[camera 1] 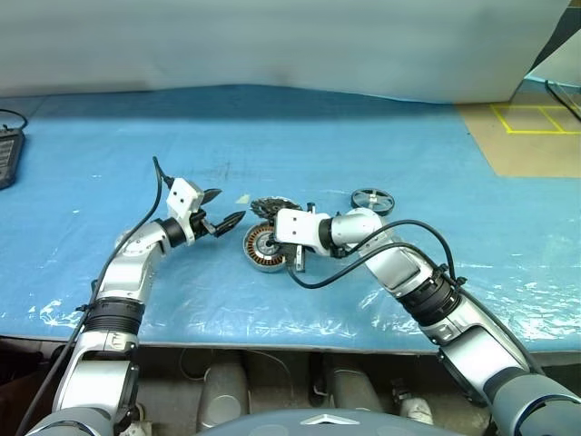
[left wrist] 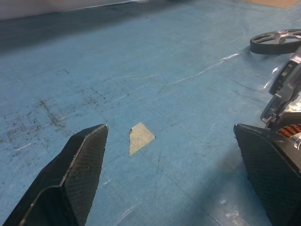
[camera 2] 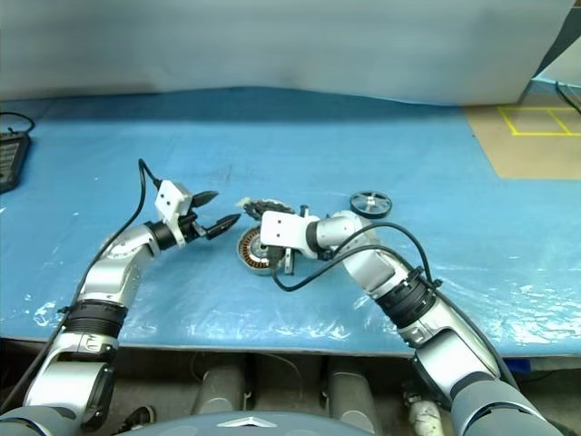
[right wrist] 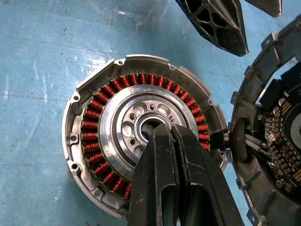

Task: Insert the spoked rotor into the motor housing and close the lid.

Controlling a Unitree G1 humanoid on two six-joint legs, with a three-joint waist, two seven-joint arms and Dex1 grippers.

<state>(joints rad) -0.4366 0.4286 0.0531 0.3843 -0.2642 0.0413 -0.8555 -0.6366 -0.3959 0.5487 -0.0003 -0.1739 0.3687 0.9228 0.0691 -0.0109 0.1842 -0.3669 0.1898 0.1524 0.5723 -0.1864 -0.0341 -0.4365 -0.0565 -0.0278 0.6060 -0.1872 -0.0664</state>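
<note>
Right tool (right wrist: 164,134) clenched, empty, tips over silver hub of motor housing (right wrist: 141,141), which lies flat on blue worktop (camera 1: 381,136). Lid (right wrist: 277,141) just beside right tool, toothed face up, wired to housing. Left tool (camera 1: 222,207) released, fingers spread, just off housing's other side. Spoked rotor (camera 1: 372,200) lies well behind right tool, apart from housing.

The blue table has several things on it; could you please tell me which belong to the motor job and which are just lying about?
Belonging to the job:
- motor housing, copper windings showing
- lid, lying beside the housing
- spoked rotor, apart on the blue table

Just lying about:
- pale scrap on the table
- dark device at the table's left edge
</note>
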